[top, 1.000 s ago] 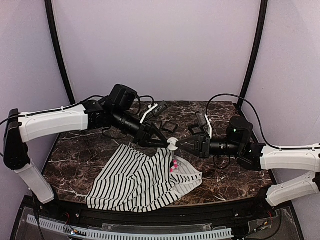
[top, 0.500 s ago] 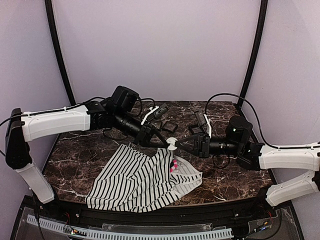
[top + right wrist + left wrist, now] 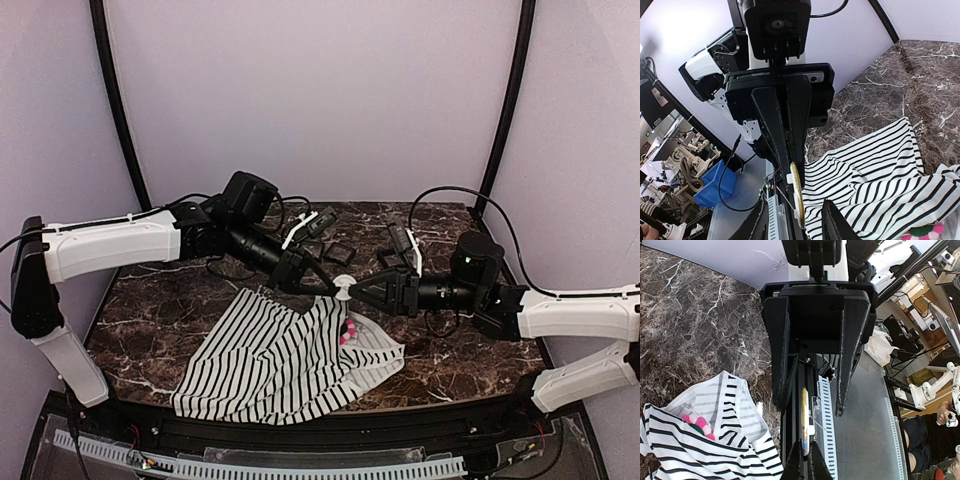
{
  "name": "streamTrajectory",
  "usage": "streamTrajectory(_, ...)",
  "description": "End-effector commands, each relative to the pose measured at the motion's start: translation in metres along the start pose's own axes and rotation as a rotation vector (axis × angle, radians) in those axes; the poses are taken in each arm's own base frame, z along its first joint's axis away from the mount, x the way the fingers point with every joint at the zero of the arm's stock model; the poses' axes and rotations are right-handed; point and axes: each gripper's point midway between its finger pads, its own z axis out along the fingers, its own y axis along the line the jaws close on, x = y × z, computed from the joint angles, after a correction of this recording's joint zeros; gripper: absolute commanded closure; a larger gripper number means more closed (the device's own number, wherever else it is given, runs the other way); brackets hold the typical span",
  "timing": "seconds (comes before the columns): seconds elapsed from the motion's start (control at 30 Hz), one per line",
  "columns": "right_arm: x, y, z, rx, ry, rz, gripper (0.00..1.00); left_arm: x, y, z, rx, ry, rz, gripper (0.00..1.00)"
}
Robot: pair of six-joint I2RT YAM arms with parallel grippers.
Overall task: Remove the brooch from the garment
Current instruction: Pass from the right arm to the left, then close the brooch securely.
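Both fingers of our left gripper [image 3: 804, 462] pinch a thin white-and-gold disc [image 3: 804, 405], with our right gripper [image 3: 796, 220] spread wide and empty around it. Below, the pink-and-white flower brooch [image 3: 348, 331] sits in a fold of the black-striped white cloth garment [image 3: 265, 360], which we judge not yet removed. It is round, so it shows no long axis, and its facing is unclear.
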Motion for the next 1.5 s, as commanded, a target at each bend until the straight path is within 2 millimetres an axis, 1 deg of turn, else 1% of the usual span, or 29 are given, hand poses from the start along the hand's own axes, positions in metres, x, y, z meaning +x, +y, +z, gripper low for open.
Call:
streamTrajectory(0.0, -0.004, 0.008, 0.005, -0.01, 0.012, -0.041, 0.64, -0.002, -0.001, 0.0, -0.002, -0.009, 0.013, 0.99)
streamTrajectory(0.1, -0.001, 0.005, 0.009, 0.01, 0.027, -0.047, 0.65, -0.002, 0.0, 0.0, -0.004, -0.008, 0.011, 0.99)
streamTrajectory(0.37, -0.003, 0.003, 0.014, 0.023, 0.023, -0.048, 0.72, -0.003, -0.001, -0.001, -0.005, -0.01, 0.012, 0.99)
streamTrajectory(0.63, -0.003, -0.005, 0.015, 0.061, 0.014, -0.032, 0.8, -0.003, -0.002, -0.001, -0.005, -0.009, 0.015, 0.99)
streamTrajectory(0.8, -0.003, -0.016, 0.018, 0.116, 0.026, -0.012, 0.87, -0.003, -0.002, -0.001, -0.005, -0.009, 0.016, 0.99)
streamTrajectory(0.93, -0.001, -0.023, 0.019, 0.147, 0.03, 0.006, 0.89, -0.003, -0.002, -0.001, -0.004, -0.008, 0.017, 0.99)
streamTrajectory(1.23, 0.004, -0.047, 0.018, 0.262, 0.034, 0.067, 0.98, -0.004, -0.003, -0.002, -0.005, -0.01, 0.027, 0.99)
streamTrajectory(1.33, 0.003, -0.051, 0.016, 0.284, 0.017, 0.084, 0.99, -0.004, -0.004, -0.002, -0.005, -0.009, 0.028, 0.99)
streamTrajectory(1.47, 0.001, -0.051, 0.014, 0.274, -0.008, 0.093, 0.99, -0.004, -0.004, -0.003, -0.006, -0.01, 0.026, 0.99)
